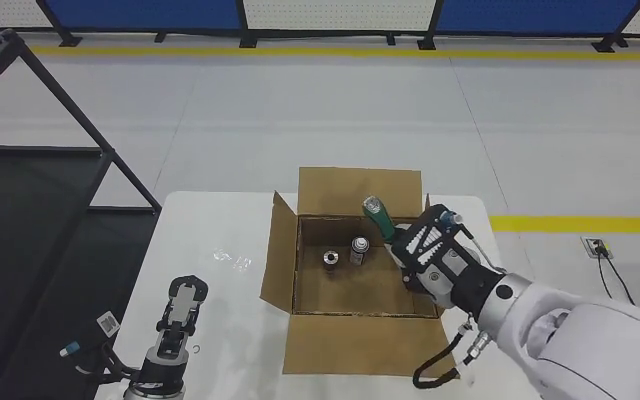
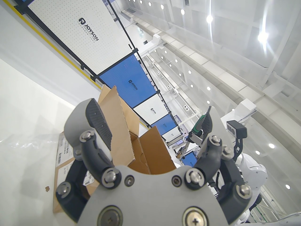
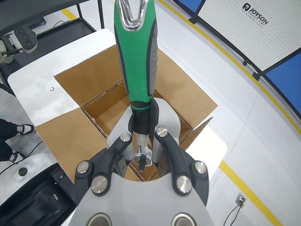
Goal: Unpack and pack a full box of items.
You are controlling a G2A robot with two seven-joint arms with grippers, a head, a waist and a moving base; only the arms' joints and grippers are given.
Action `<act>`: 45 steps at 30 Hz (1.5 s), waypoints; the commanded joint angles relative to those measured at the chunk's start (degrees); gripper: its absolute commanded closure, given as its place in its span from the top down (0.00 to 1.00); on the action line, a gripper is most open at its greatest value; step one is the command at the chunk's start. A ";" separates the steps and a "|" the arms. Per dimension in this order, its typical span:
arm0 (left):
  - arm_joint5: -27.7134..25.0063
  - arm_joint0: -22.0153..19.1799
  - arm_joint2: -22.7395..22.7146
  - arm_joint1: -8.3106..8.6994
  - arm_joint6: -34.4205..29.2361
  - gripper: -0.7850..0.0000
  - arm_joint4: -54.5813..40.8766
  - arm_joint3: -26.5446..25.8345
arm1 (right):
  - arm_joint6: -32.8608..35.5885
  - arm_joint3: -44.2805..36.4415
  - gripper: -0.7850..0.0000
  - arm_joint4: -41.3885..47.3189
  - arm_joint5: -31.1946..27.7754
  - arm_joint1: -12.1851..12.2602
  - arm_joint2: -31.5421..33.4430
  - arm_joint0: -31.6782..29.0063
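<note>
An open cardboard box (image 1: 355,295) stands mid-table with its flaps spread. Inside it stand a small dark socket (image 1: 329,260) and a taller metal cylinder (image 1: 358,250). My right gripper (image 3: 142,123) is shut on a green-handled ratchet tool (image 3: 136,55), gripping its neck, with the handle pointing away over the box (image 3: 98,88). From above, the tool (image 1: 377,213) hangs over the box's far right corner in that gripper (image 1: 425,243). My left gripper (image 1: 183,305) rests open near the table's front left, nothing between its fingers (image 2: 98,121); the box (image 2: 141,149) lies beyond it.
A clear plastic scrap (image 1: 230,258) lies on the white table (image 1: 210,230) left of the box. A black shelving rack (image 1: 60,210) stands off the table's left side. A person's shoes (image 3: 24,129) show on the floor by the table.
</note>
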 commanded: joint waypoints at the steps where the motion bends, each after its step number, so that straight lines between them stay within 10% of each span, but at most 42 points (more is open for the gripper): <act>1: 0.00 0.00 0.00 0.00 0.00 1.00 0.00 0.00 | 0.00 0.00 0.00 -0.01 0.00 0.00 -0.02 0.01; 9: 0.00 0.00 0.00 0.00 0.00 1.00 0.00 0.00 | -2.58 4.23 0.00 2.12 -6.33 -0.35 -4.10 2.52; 24: 0.00 0.00 0.00 0.00 0.00 1.00 0.00 0.00 | 11.35 36.04 0.00 9.06 -7.96 -7.87 -32.26 31.97; 45: 0.00 0.00 0.00 0.00 0.00 1.00 0.00 0.00 | 15.08 55.07 0.00 5.15 -14.12 -15.34 -48.92 36.97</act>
